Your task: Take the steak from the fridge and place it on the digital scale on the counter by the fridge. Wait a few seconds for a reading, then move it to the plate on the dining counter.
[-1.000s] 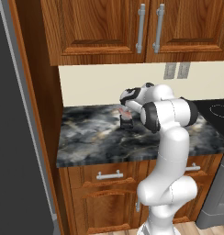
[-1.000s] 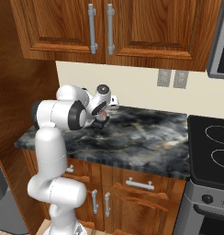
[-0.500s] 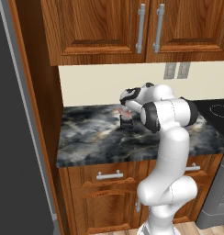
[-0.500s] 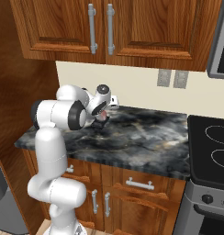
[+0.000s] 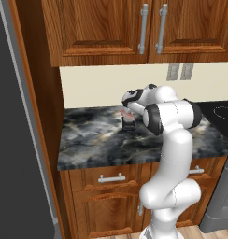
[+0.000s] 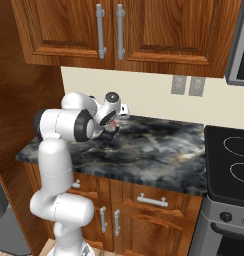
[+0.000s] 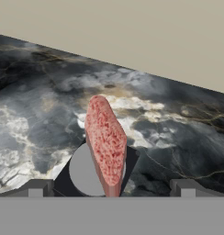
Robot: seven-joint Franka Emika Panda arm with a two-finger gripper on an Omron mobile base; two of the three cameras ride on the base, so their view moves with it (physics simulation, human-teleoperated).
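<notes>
No brand, label or readable writing shows on anything here. The tool (image 7: 111, 188) has its jaws spread wide, the two dark fingertips (image 7: 36, 188) standing far apart at either side in the hand view, and neither one touches anything. Between them, but clear of both, the steak (image 7: 106, 144) stands on edge, a pinkish-red slab with paler mottling, tilted slightly and resting on the digital scale (image 7: 92, 172). The scale is a low black square with a round grey top plate, and it sits on the counter (image 7: 169, 124) of black-and-grey marbled stone, near the pale back wall (image 7: 132, 32). In the left base view the tool (image 5: 128, 109) hangs just over the scale (image 5: 129, 125) and the steak (image 5: 124, 113), toward the back of the counter (image 5: 97, 140), below the wooden upper cupboards (image 5: 134, 28). To the left stands the dark grey fridge (image 5: 17, 140). In the right base view the tool (image 6: 114, 122) sits low over the scale (image 6: 109, 135).
</notes>
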